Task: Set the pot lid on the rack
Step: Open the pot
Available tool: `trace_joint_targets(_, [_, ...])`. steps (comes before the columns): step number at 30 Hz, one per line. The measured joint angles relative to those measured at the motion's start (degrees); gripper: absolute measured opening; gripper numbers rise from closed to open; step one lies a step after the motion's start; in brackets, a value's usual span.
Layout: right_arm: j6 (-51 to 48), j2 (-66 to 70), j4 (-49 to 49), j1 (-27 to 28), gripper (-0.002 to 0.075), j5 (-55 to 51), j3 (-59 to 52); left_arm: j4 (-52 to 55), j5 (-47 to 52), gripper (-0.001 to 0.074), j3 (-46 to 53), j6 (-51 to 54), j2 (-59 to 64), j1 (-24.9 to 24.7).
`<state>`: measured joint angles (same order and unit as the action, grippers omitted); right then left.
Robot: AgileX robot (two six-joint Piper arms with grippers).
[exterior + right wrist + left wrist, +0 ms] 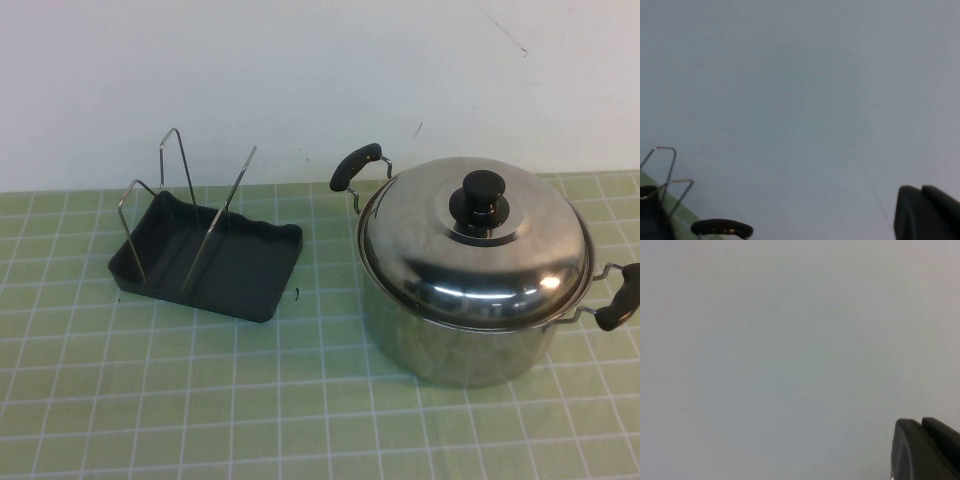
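The pot lid point(430, 255), shiny steel with a black knob point(480, 200), sits on the deep steel pot point(450, 350) at the right of the table. The rack point(245, 272), a dark grey tray with upright wire loops point(180, 160), stands to the pot's left. Neither gripper shows in the high view. The left gripper point(921, 426) shows only its two dark fingertips, pressed together, against a blank wall. The right gripper point(921, 192) looks the same, fingertips together and empty. The rack's wire loops point(665, 165) and a black pot handle point(722, 228) show in the right wrist view.
The table is covered by a green tiled mat point(300, 410). A white wall point(300, 70) runs along the back. The pot's two black handles point(355, 165) stick out at its back left and right point(620, 297).
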<state>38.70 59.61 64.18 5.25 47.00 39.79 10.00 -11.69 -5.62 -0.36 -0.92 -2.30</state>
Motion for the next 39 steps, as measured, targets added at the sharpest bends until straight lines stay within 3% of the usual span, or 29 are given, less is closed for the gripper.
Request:
trace_joint_targets(5, [3.52, 13.23, -1.57, -3.47, 0.0002, 3.24, 5.41, 1.28, 3.30, -0.0003, 0.00, -5.30, 0.00, 0.00])
trace_joint_targets(7, [3.51, 17.86, -3.69, -5.14, 0.0038, 3.51, 6.70, 1.33, 3.58, -0.0003, 0.00, -8.74, 0.00, 0.00])
trace_joint_targets(9, [3.51, 21.43, -4.77, -6.57, 0.0119, 3.77, 8.11, 1.42, 3.58, -0.0003, 0.38, -13.06, 0.00, 0.00])
trace_joint_targets(11, [3.91, 24.41, -5.41, -7.97, 0.0258, 3.77, 9.36, 1.42, 3.71, -0.0003, 0.51, -17.32, 0.00, 0.00])
trace_joint_targets(14, [4.01, 28.06, -5.32, -10.71, 0.0536, 3.77, 11.31, 1.42, 4.64, -0.0003, 0.51, -20.59, 0.00, 0.00])
trace_joint_targets(16, [2.08, 30.11, -2.40, -12.48, 0.0627, 3.77, 12.61, 1.42, 5.35, -0.0003, 0.60, -21.42, 0.00, 0.00])
trace_joint_targets(19, [-0.94, 32.79, 1.15, -15.03, 0.0672, 1.15, 13.91, 1.42, 5.75, -0.0003, 0.60, -21.78, 0.00, 0.00])
trace_joint_targets(31, [-3.45, 38.95, -8.87, -16.32, 0.0671, -4.81, 13.90, 1.42, 7.08, -0.0003, 0.60, -22.37, 0.00, 0.00])
trace_joint_targets(37, [-3.26, 39.09, -4.96, -16.44, 0.0398, -3.77, 13.90, 1.42, 6.98, -0.0003, 0.60, -23.81, 0.00, 0.00])
trace_joint_targets(39, [-3.21, 39.09, -2.10, -16.44, 0.0339, -3.48, 13.90, 1.42, 6.98, -0.0003, 0.60, -23.91, 0.00, 0.00])
